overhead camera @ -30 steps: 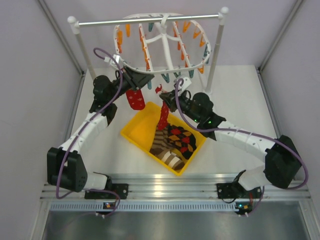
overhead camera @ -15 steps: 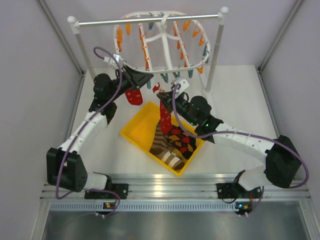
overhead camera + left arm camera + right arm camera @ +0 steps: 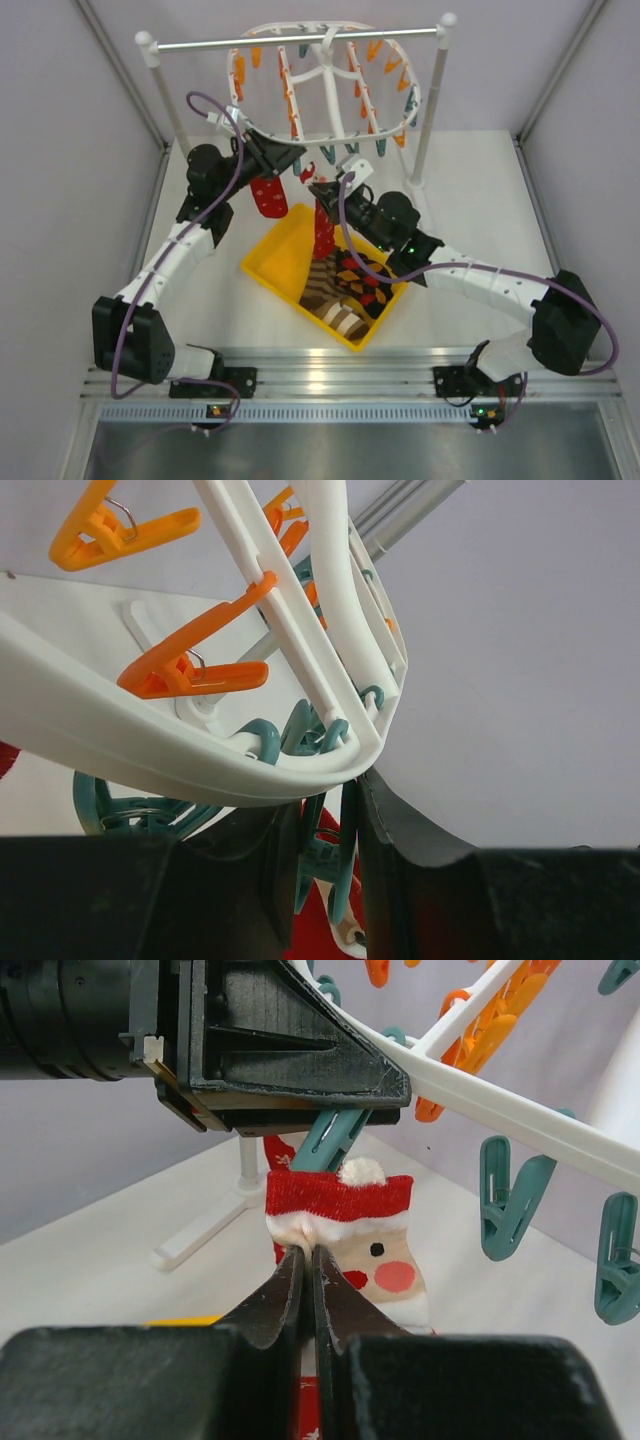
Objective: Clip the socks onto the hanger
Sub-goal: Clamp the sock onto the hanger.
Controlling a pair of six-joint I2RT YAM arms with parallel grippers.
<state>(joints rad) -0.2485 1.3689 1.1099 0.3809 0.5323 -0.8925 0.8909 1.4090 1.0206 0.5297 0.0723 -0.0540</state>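
The white round hanger [image 3: 330, 70] hangs from the rail, ringed with orange and teal clips. My left gripper [image 3: 283, 160] is at its near rim, shut on a teal clip [image 3: 330, 855] and squeezing it. One red sock [image 3: 268, 197] hangs just below that gripper. My right gripper [image 3: 320, 190] is shut on the second red Santa sock [image 3: 350, 1200] near its white trim and holds it up, its cuff just under the squeezed teal clip [image 3: 330, 1138]. The rest of that sock [image 3: 323, 228] dangles over the bin. In the left wrist view a red sock [image 3: 315, 935] shows below the clip.
A yellow bin [image 3: 275, 262] below the grippers holds a brown-and-cream striped sock [image 3: 335, 305] and a dark argyle sock [image 3: 365, 280]. The white-and-metal rail stand [image 3: 428, 110] spans the back. Grey walls close in left and right. More teal clips [image 3: 505, 1200] hang nearby.
My right gripper has carried the Santa sock left and up, closer to the clip my left gripper squeezes. The left gripper has stayed at the hanger rim.
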